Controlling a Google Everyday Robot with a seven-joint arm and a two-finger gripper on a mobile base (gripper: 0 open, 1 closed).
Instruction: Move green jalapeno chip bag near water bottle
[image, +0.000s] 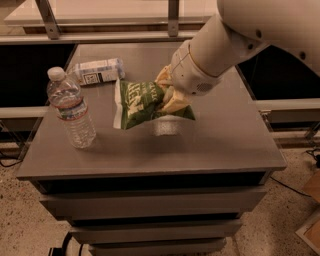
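Tool on chip bag, seemingly aloft

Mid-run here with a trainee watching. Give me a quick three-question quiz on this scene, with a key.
1. True or false: the green jalapeno chip bag touches the water bottle.
2. The gripper, over the middle of the table, is shut on: A) the bottle, B) the bag, C) nothing?
3. Fill in: the carton behind the bottle lies on its ___.
Key: 1 false; 2 B; 3 side.
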